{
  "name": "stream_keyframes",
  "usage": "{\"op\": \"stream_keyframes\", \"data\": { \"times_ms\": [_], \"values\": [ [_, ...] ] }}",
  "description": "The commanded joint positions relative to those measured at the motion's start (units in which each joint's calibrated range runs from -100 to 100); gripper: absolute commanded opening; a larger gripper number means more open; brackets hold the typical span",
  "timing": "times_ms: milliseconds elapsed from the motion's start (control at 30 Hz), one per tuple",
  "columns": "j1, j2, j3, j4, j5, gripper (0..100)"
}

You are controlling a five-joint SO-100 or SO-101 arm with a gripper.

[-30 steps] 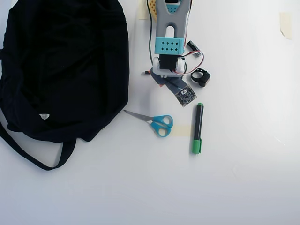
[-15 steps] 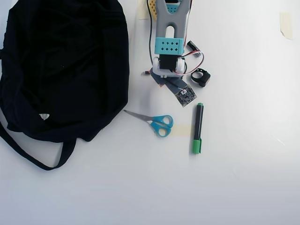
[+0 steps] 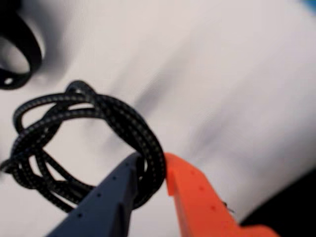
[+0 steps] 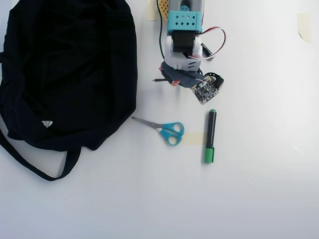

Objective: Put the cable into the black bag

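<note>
In the wrist view a coiled black braided cable (image 3: 98, 133) is pinched between the dark blue jaw and the orange jaw of my gripper (image 3: 154, 167), which is shut on one side of the coil. The rest of the coil hangs out to the left over the white table. In the overhead view the gripper (image 4: 171, 79) sits under the arm near the top centre, and only a short black end of the cable (image 4: 158, 79) sticks out. The black bag (image 4: 70, 69) lies flat at the left, its right edge a short way left of the gripper.
Blue-handled scissors (image 4: 167, 130) and a green marker (image 4: 211, 135) lie on the white table below the gripper. The bag's strap (image 4: 35, 167) loops out at lower left. A black loop (image 3: 19, 49) shows at the wrist view's top left, and a dark area (image 3: 291, 212) at its bottom right.
</note>
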Motion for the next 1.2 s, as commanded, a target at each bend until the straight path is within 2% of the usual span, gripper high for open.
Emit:
{"op": "stream_keyframes", "data": {
  "times_ms": [0, 200, 267, 500, 633, 800, 1167],
  "values": [
    [-0.44, -8.76, -0.18, 0.87, -0.33, 2],
    [0.24, -15.81, -0.18, 5.78, -0.48, 2],
    [0.31, -18.05, -0.27, 7.25, -2.11, 2],
    [2.71, -25.6, -0.09, 9.06, -15.9, 2],
    [5.1, -27.34, -0.09, 9.06, -20.88, 2],
    [9.44, -27.51, -0.36, 9.06, -22.72, 2],
    [25.37, -27.51, -1.08, 5.61, -22.03, 2]
  ]
}}
